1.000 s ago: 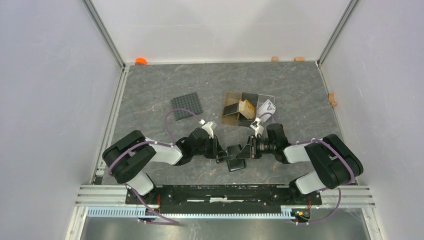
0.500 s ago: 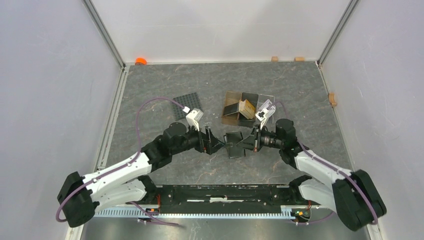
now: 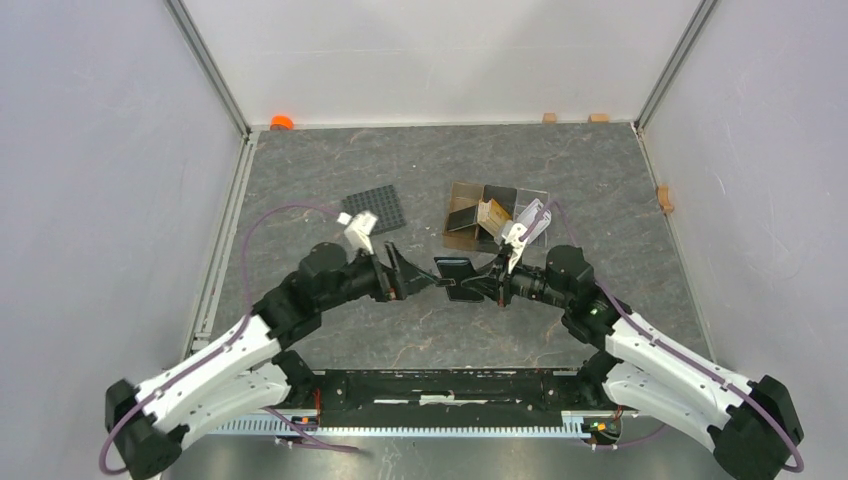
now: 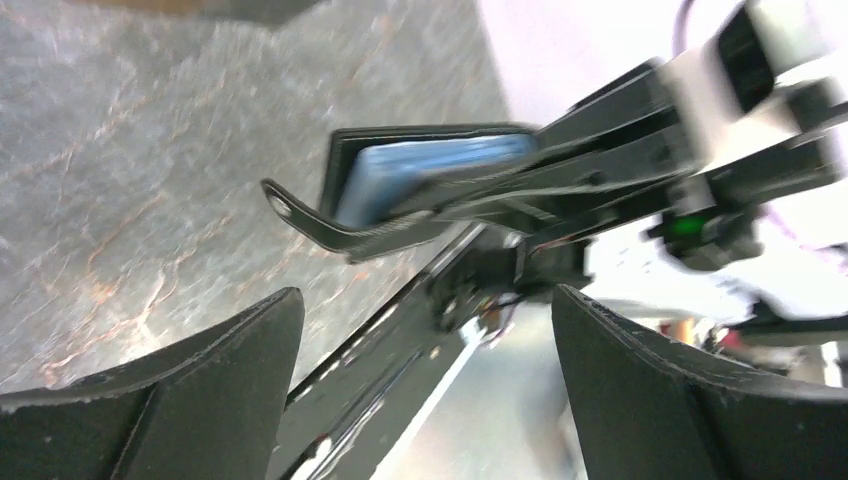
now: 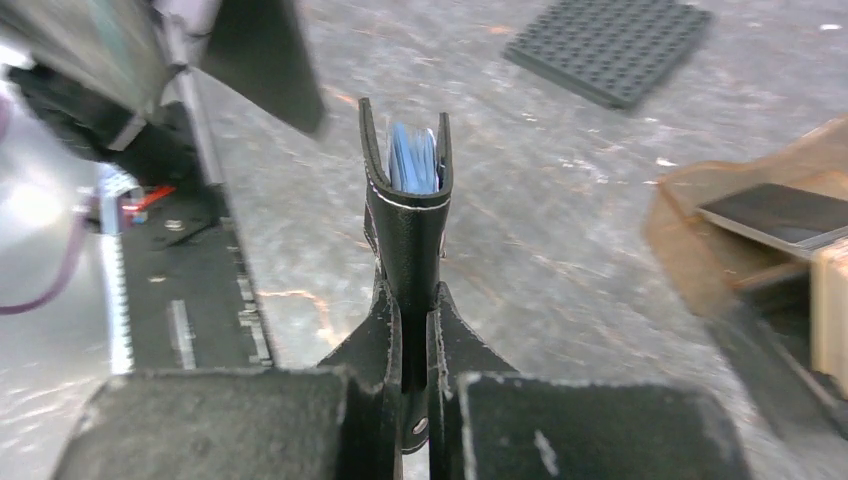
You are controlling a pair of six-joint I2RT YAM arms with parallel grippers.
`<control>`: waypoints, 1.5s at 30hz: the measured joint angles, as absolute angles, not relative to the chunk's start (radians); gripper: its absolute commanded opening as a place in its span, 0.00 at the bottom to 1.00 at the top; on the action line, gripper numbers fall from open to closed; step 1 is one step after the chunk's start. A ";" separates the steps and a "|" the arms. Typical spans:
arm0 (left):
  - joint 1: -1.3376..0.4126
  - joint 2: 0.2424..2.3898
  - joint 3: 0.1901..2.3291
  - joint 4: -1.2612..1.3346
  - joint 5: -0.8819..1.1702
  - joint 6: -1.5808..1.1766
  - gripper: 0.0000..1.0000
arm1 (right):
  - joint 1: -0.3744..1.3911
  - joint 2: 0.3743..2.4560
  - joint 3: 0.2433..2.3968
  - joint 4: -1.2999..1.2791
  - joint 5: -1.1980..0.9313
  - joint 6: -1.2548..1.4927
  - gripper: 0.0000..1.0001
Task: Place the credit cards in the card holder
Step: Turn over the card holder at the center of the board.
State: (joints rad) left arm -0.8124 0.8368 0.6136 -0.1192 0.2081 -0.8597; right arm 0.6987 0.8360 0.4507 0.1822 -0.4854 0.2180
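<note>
Card holder (image 5: 405, 215) hangs clear of the surface (image 3: 600, 180), between the arms, pinched at one edge by the closed right gripper (image 5: 405, 320). Left gripper (image 4: 420, 330) stands wide open just beside it, empty. Holder judged light and limp; clamp near the spine.

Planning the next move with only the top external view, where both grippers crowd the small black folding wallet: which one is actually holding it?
Observer: The right gripper. Its wrist view shows it shut on the black folding wallet, pinching the end nearest the camera.
Operator: And the left?
Observer: The left gripper is wide open. The wallet sits ahead of it, touching neither finger.
Operator: Any card inside?
Observer: The right wrist view looks into the slightly parted far end. It shows only pale blue lining, with no tan or whitish card.
</note>
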 measured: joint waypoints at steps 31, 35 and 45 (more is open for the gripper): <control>-0.540 0.929 0.679 -0.238 0.519 -1.196 1.00 | 1.328 0.910 0.452 0.324 0.313 -0.755 0.00; -0.540 0.943 0.679 -0.250 0.547 -1.194 1.00 | 1.354 0.945 0.458 0.384 0.368 -0.831 0.00; -0.539 0.996 0.780 -0.459 0.516 -1.008 1.00 | 1.384 1.024 0.461 0.464 0.457 -0.979 0.00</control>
